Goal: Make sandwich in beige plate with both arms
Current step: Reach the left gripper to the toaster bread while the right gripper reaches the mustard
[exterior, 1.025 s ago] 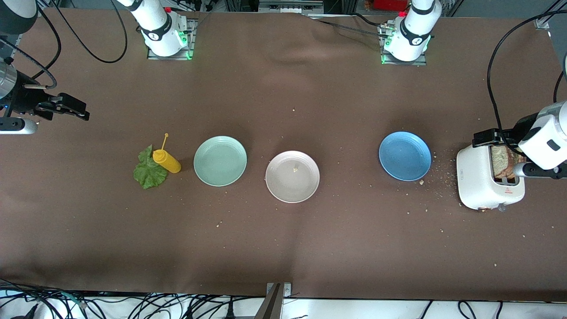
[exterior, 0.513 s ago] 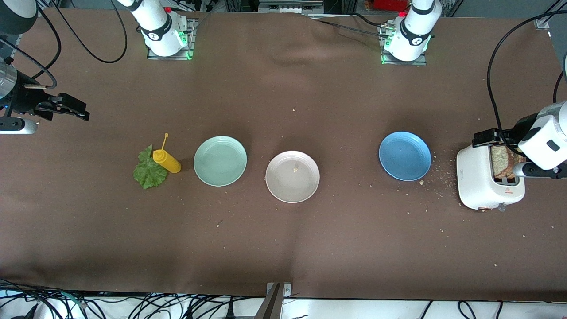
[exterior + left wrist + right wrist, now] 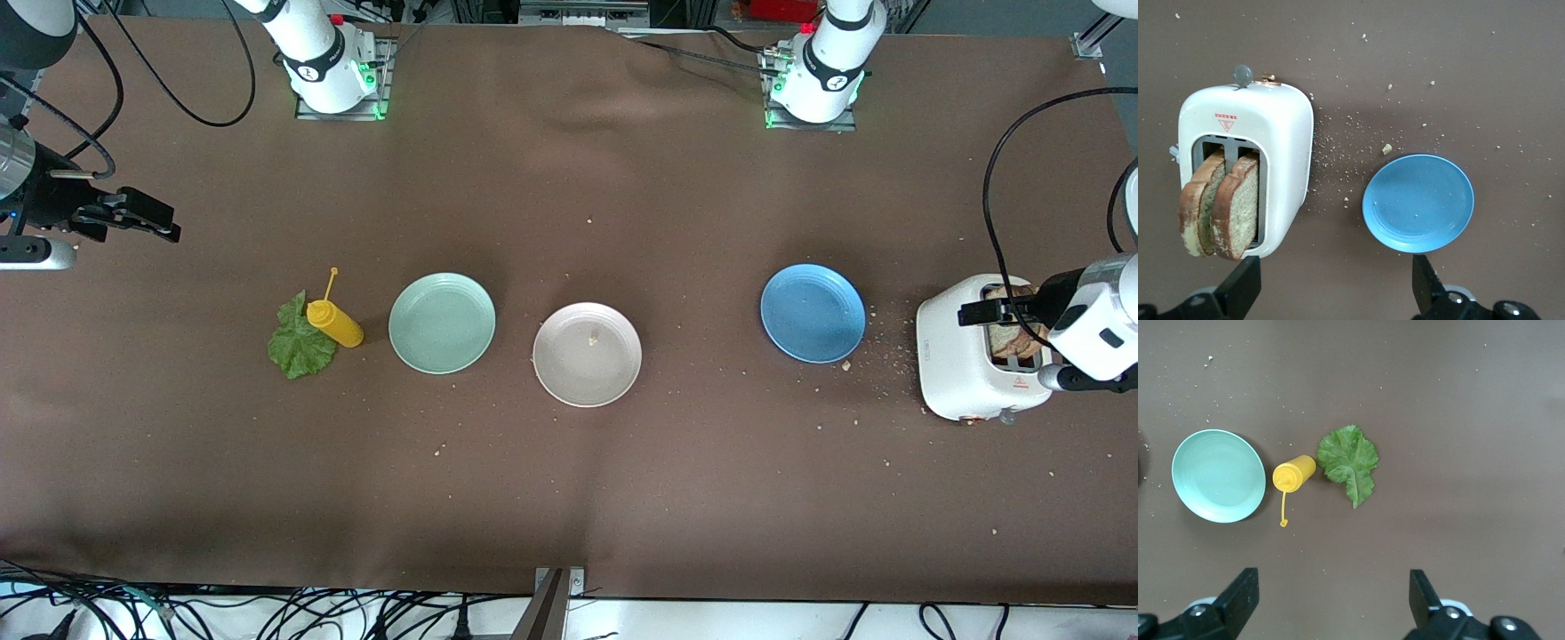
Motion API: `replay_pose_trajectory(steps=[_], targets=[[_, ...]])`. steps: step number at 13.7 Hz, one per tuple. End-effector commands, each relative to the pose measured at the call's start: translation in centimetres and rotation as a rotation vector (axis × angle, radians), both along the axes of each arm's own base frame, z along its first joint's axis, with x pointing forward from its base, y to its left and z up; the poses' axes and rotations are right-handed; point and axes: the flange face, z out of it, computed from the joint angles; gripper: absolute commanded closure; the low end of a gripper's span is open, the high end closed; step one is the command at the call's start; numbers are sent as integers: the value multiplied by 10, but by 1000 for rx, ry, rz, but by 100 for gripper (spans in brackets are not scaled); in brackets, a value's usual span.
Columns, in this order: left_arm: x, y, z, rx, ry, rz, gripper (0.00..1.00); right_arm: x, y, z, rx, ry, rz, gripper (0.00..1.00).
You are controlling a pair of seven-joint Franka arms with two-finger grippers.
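The beige plate [image 3: 569, 373] sits mid-table and holds only a crumb. Two brown bread slices [image 3: 1013, 340] stand in the slots of a white toaster [image 3: 965, 364] at the left arm's end; they also show in the left wrist view [image 3: 1221, 203]. My left gripper [image 3: 978, 312] hangs open and empty over the toaster, and its own view [image 3: 1335, 293] looks down on the toaster [image 3: 1281, 153] and the blue plate. A green lettuce leaf [image 3: 298, 347] lies at the right arm's end. My right gripper [image 3: 164, 222] waits open and empty in the air, away from the leaf [image 3: 1350, 460].
A yellow sauce bottle [image 3: 335, 323] lies on the lettuce's edge, beside a mint green plate [image 3: 442, 322]. A blue plate [image 3: 813, 313] sits between the beige plate and the toaster. Crumbs lie scattered round the toaster. The right wrist view shows the bottle [image 3: 1293, 475] and mint plate [image 3: 1218, 475].
My left gripper has shifted from the toaster's edge to over its slots, lower in the front view. The right arm has not moved.
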Motion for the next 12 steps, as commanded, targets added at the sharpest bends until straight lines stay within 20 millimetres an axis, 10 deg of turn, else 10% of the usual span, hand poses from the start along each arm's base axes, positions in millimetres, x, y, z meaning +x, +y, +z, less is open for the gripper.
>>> replay_pose_trajectory(steps=[1, 12], targets=[[7, 28, -24, 13, 4, -33, 0, 2, 2, 4, 11, -8, -4, 0], [1, 102, -96, -56, 96, -100, 0, 5, 28, -14, 36, 33, 78, 0]])
